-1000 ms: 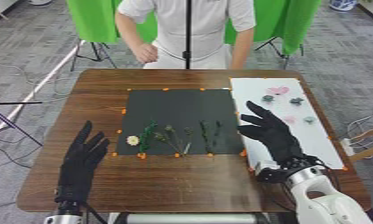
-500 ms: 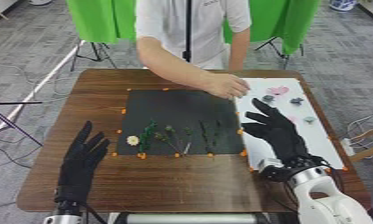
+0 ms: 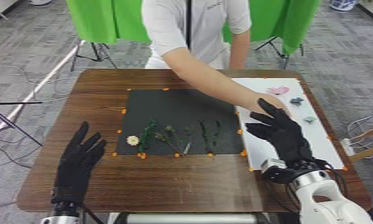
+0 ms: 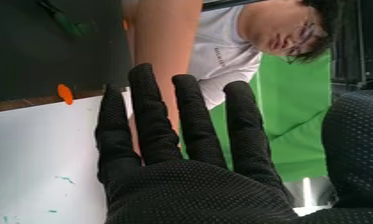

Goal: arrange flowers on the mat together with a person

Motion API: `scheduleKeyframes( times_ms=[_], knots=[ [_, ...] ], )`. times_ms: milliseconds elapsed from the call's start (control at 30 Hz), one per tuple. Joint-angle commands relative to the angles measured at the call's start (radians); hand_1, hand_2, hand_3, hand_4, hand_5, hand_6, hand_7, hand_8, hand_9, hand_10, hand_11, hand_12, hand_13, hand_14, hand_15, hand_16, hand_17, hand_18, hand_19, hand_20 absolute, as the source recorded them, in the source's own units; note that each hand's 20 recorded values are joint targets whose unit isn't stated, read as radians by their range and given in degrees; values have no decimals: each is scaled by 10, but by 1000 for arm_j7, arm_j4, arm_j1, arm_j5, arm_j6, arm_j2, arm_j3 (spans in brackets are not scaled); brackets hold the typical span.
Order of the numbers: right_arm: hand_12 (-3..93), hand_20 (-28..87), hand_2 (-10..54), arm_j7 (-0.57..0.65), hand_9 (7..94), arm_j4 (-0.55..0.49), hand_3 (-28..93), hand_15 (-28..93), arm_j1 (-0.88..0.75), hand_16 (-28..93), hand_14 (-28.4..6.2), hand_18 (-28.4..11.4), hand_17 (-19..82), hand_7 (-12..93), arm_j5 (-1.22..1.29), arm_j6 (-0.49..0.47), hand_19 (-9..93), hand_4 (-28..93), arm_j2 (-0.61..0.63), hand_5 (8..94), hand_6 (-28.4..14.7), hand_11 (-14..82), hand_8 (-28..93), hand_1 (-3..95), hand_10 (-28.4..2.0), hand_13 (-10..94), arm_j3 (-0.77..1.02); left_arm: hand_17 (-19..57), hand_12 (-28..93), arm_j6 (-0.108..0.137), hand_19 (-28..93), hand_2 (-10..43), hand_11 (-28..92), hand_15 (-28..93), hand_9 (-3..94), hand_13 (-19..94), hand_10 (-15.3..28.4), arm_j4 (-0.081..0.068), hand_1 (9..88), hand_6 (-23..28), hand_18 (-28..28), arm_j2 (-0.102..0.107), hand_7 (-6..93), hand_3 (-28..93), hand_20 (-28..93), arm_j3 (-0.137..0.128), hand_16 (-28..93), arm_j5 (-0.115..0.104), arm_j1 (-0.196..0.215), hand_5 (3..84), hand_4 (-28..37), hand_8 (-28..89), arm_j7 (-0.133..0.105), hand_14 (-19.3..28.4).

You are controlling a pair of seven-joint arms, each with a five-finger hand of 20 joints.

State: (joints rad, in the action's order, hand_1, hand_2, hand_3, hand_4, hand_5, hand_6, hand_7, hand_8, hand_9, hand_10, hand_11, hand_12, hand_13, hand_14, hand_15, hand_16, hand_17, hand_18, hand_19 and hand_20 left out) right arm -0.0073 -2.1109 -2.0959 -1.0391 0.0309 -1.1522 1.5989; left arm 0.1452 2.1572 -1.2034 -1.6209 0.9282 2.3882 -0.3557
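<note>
Flowers and stems lie on the black mat (image 3: 160, 110), left of my right hand (image 3: 280, 135): a cream-white flower (image 3: 133, 140) farthest from it, then a leafy green stem (image 3: 147, 136), a budded sprig (image 3: 172, 137) and a pair of thin green stems (image 3: 208, 136) nearest. My right hand is over the white sheet (image 3: 320, 145), its fingers straight and spread, holding nothing. Beyond it on the sheet is a pink flower (image 3: 278, 90). The person's bare arm (image 3: 209, 80) reaches in just past my fingertips. My left hand (image 3: 78, 160), also spread, is over the brown desk (image 3: 165, 185).
</note>
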Motion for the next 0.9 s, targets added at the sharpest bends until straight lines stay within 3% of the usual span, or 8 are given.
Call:
scheduleKeyframes(
  times_ms=[33,433,533,900],
  knots=[
    [175,244,115,-9,390,-13,647,220,-5,244,-189,-226,43,98,-12,-6,379,-277,-7,340,37,69,-90,158,-148,327,-2,-115,129,0,425,36,86,170,273,211,124,-5,192,-26,231,-3,112,767,65,-9,5,18,5,236,-283,-97,3,175],
    [175,244,114,-2,397,-9,648,223,-1,243,-188,-226,44,100,-12,-20,378,-275,9,344,38,72,-91,159,-149,332,6,-114,129,-8,425,35,85,169,274,211,124,-10,192,-26,233,-2,110,766,66,-6,4,21,4,235,-283,-96,17,176],
    [174,244,113,0,396,-9,647,223,3,242,-188,-226,44,100,-17,-27,378,-275,8,345,38,72,-91,160,-148,332,5,-115,129,-3,422,35,84,168,274,211,124,-8,192,-26,232,3,109,766,64,-3,4,19,6,235,-283,-95,8,176],
    [173,245,114,5,394,-8,654,229,3,239,-189,-228,39,105,-17,-33,383,-276,5,344,38,76,-93,155,-148,330,6,-115,130,-2,420,34,84,169,274,211,124,-11,191,-25,231,4,110,768,61,2,5,16,2,232,-283,-94,7,176]
  ],
)
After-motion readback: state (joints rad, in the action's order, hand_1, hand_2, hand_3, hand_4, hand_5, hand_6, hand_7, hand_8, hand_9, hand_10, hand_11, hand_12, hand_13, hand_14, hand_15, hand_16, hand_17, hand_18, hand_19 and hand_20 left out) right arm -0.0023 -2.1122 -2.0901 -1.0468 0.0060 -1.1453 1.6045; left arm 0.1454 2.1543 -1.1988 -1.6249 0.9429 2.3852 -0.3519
